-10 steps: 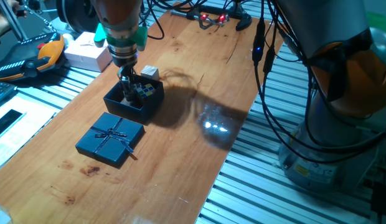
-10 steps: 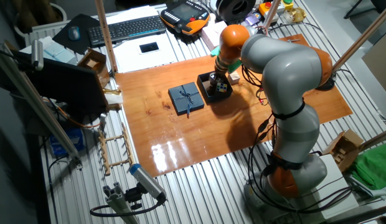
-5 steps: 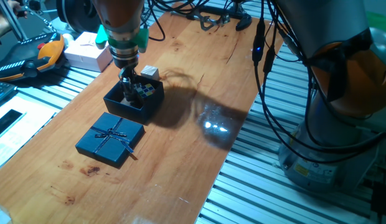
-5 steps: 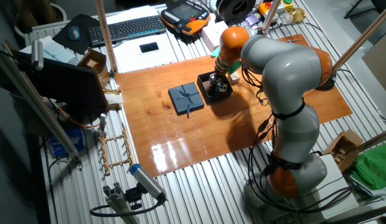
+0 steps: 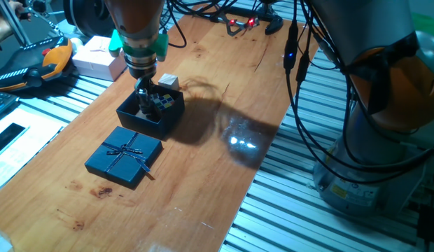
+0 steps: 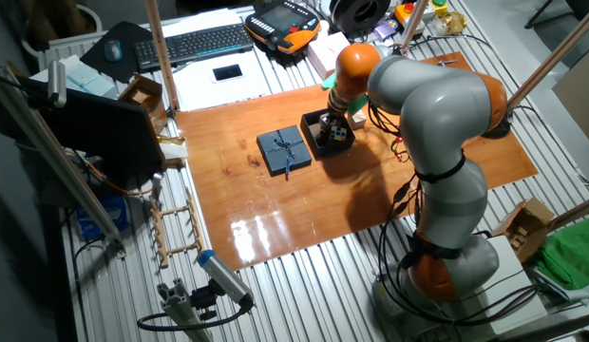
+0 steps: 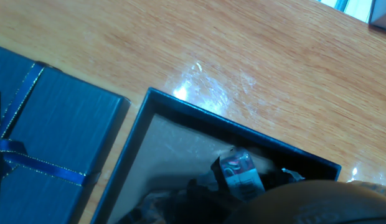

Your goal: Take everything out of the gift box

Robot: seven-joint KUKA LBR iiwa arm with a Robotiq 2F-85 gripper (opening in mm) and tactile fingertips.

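Note:
The dark navy gift box (image 5: 159, 122) stands open on the wooden table, also seen in the other fixed view as the gift box (image 6: 322, 142). My gripper (image 5: 143, 105) reaches down inside it, its dark fingers close beside the multicoloured puzzle cube (image 5: 165, 101) at the box's far side. The fingers look narrow from here, and I cannot make out the gap between them. A white block (image 5: 168, 81) sits on the table just behind the box. In the hand view the box wall (image 7: 243, 135) and brown floor show, with one fingertip (image 7: 240, 176) low in the frame.
The box's lid (image 5: 124, 155) with its thin bow lies flat in front of the box, also visible as the lid (image 7: 50, 124). A pale box (image 5: 98, 59) and an orange pendant (image 5: 35, 63) lie off the table's left edge. Cables hang at the right.

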